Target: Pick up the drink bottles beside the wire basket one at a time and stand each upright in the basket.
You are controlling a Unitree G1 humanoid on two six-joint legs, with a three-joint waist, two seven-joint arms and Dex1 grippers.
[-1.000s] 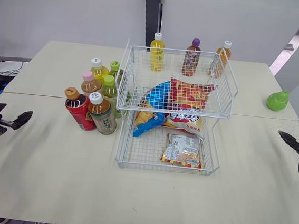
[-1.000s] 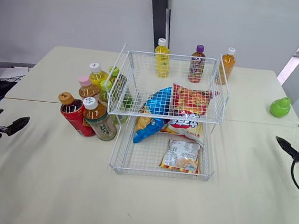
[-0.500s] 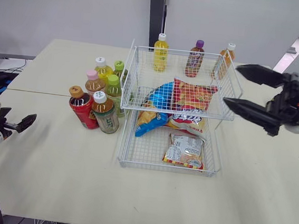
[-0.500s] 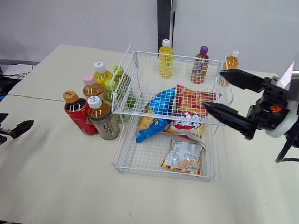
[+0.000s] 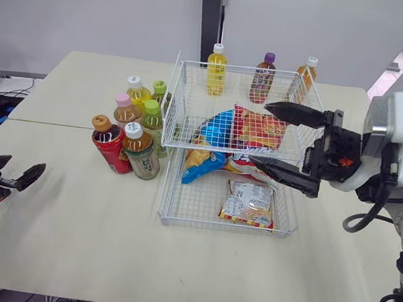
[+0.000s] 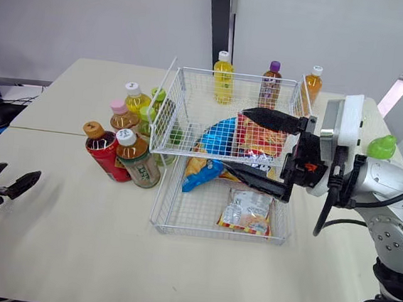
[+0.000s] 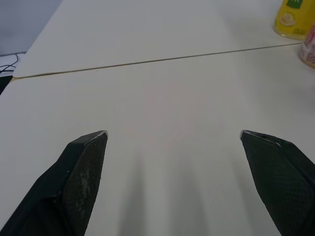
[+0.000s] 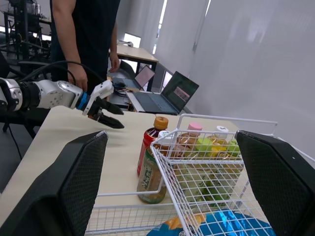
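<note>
A two-tier white wire basket (image 5: 222, 228) stands mid-table with snack bags (image 5: 255, 129) on the lower tier. Several drink bottles stand upright in a cluster at its left side, among them a red one with a brown cap (image 5: 109, 146) and a green-labelled one with a white cap (image 5: 141, 154). Three more bottles stand behind the basket: yellow (image 5: 215, 71), purple-capped (image 5: 263, 78) and orange (image 5: 303, 76). My right gripper (image 5: 259, 133) hangs open above the basket's right half, fingers pointing left, holding nothing. My left gripper (image 5: 15, 169) is open and low over bare table at the near left, well away from the bottles.
A green pear-shaped object (image 6: 382, 145) sits on the table at the far right. In the right wrist view a person (image 8: 83, 29) stands beyond the table's left end, near laptops (image 8: 179, 91) on another desk. A seam (image 7: 147, 61) crosses the tabletop.
My right arm has swung in from the table's right edge to above the basket, its fingers still open. The left gripper has stayed low at the near left, dropping slightly. The camera shifted a little.
</note>
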